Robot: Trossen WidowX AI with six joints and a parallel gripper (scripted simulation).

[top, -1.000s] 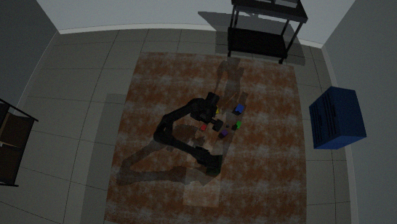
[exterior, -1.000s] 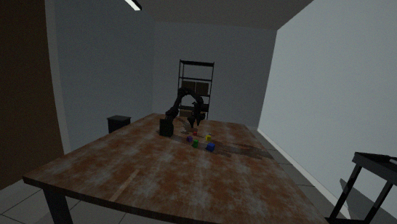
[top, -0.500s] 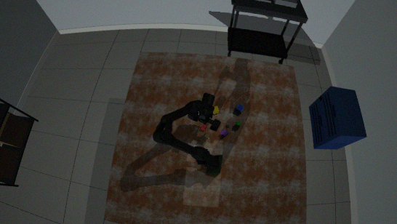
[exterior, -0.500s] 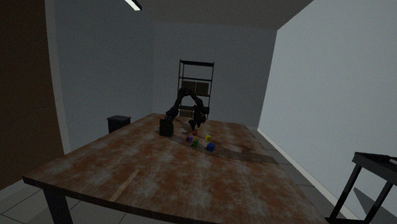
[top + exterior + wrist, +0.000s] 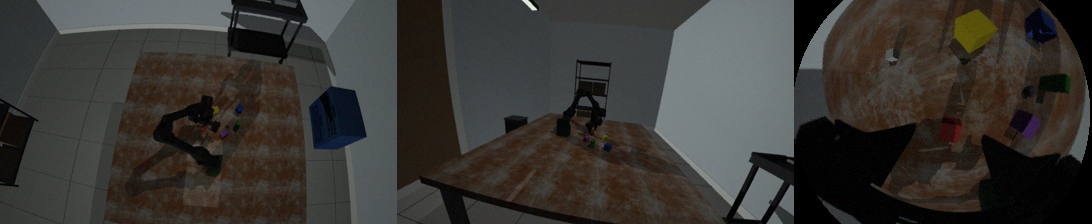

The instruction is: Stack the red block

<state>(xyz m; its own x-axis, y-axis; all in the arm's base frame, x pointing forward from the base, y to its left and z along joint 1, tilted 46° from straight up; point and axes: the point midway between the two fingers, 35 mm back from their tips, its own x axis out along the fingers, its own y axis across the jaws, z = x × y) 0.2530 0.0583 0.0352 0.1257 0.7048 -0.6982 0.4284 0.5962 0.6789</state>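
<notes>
Spreading our gripper (image 5: 950, 156) wide with nothing between the fingers, we are hovering just above the red block (image 5: 951, 129), which is sitting on the rusty brown table (image 5: 542, 174) near its middle, framed between our two dark fingertips in the wrist view. We are seeing the green tower (image 5: 237, 126) standing upright, apart from the red block, a little right of the table's middle in the top view. A purple block (image 5: 223, 134) is lying just beside the tower, a blue block (image 5: 239, 108) is sitting further toward the far edge, and a yellow block (image 5: 216, 110) is resting close to our wrist. Our arm (image 5: 171, 127) is arching over from its base.
</notes>
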